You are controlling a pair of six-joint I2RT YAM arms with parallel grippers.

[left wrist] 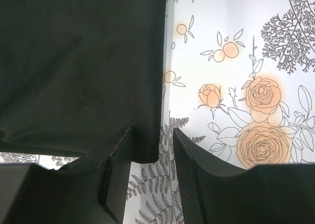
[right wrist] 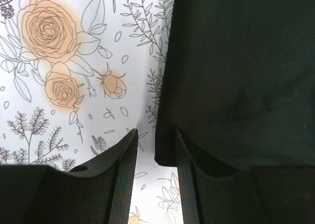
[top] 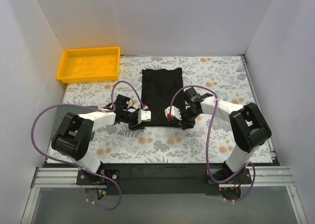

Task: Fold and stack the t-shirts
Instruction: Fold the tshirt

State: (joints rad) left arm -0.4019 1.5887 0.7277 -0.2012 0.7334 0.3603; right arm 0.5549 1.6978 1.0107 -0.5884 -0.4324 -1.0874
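Observation:
One black t-shirt [top: 162,96] lies folded into a long rectangle in the middle of the table. My left gripper [top: 143,117] is at its near left corner and my right gripper [top: 177,116] is at its near right corner. In the left wrist view the jaws of the left gripper [left wrist: 151,131] are open, with the shirt [left wrist: 78,61] corner lying between them. In the right wrist view the right gripper [right wrist: 156,132] is open too, and the shirt [right wrist: 241,61] corner sits between its fingers. Neither gripper is closed on the cloth.
A yellow tray [top: 88,64] stands at the back left corner. The table has a floral cloth [top: 221,81] and white walls on three sides. Purple cables loop beside both arms.

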